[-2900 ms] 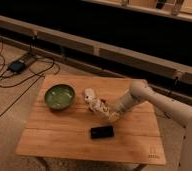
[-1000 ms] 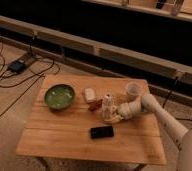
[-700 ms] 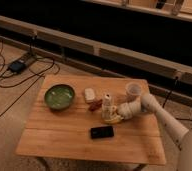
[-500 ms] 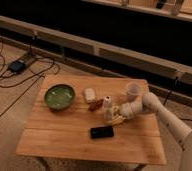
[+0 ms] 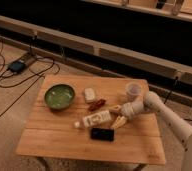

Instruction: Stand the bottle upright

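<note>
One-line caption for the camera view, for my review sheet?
Open gripper beside the bottle, which lies on its side on the table between bowl and cup.

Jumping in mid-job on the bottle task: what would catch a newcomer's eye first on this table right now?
First, the bottle lying on its side at the middle of the wooden table, cap toward the green bowl, not upright. Just to its right the gripper sits with jaws open and not holding it. A black phone lies in front of the bottle, and a translucent cup stands near the far right edge.
</note>
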Tool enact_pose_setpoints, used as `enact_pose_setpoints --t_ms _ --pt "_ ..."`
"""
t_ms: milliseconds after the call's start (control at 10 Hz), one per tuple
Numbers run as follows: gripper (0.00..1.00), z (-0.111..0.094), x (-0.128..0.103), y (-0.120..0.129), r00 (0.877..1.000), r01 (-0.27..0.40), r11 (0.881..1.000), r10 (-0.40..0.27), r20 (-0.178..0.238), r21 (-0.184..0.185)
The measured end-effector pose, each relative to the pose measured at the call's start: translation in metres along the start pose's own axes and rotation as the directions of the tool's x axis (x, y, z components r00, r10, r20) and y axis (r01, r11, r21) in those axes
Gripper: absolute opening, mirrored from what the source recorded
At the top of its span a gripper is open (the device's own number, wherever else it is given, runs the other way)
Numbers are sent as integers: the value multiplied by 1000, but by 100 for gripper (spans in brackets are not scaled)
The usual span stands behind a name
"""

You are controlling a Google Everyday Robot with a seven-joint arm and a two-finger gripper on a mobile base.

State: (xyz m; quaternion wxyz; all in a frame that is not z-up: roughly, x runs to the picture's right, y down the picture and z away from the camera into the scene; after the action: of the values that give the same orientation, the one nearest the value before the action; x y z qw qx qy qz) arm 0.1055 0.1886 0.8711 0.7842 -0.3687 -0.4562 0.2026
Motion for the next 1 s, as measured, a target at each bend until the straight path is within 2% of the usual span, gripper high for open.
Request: enact_pose_setpoints --t_ms 1000 --pt "80 0 2 -1 1000 -7 1000 7 1 -2"
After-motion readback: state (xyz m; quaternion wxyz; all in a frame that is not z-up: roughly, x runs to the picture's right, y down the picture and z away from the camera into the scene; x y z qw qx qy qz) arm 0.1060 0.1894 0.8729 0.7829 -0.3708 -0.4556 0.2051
